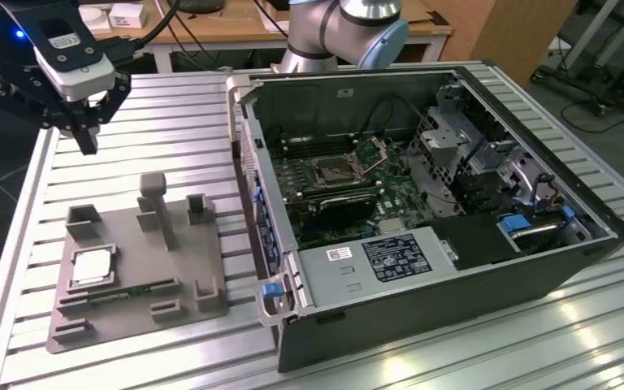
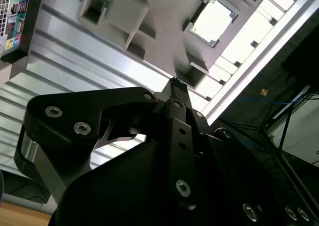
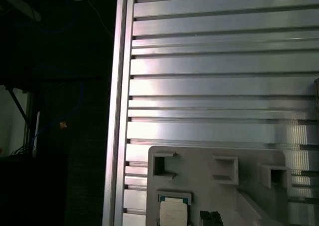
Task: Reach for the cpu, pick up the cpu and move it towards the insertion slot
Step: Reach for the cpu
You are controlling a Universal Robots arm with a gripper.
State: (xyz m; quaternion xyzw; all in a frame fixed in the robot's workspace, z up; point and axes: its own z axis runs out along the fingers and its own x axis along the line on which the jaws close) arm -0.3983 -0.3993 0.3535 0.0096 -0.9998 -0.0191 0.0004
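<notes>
**Claw hanging over the table, chip sitting in its holder**

Starting at the exterior view's left: the gripper (image 1: 88,147) is hanging in the air over the left strip of the slatted metal table (image 1: 160,106). It's pointing straight down, with its fingers pressed together and pinching nothing. The second wrist view is looking along the gripper (image 2: 178,84), and the two fingers are reading as one dark bar with no gap, so they're together and empty. It isn't touching anything, and it's sitting well apart from the chip.

Closer to the camera than the gripper, a grey plastic holder (image 1: 127,236) is lying flat on the table, with posts and little pockets sticking up out of it. The cpu (image 1: 92,266) is resting flat in a square pocket on the holder's left side, with its shiny top facing up. A narrow green memory stick (image 1: 117,294) is lying in a slot just beside it, on the camera side. The second wrist view is catching the cpu (image 2: 213,21) seated in the holder (image 2: 164,16). The first wrist view is showing the cpu (image 3: 173,211) in the holder (image 3: 199,158), with the table slats (image 3: 224,61) running past it.

Over on the exterior view's right, a computer case (image 1: 453,309) with its side off is taking up that half of the table, motherboard facing up. The insertion slot (image 1: 334,171) is sitting around the middle of the board, a metal frame with a dark centre, far from the gripper. The arm's base (image 1: 344,28) is standing behind the case.
</notes>
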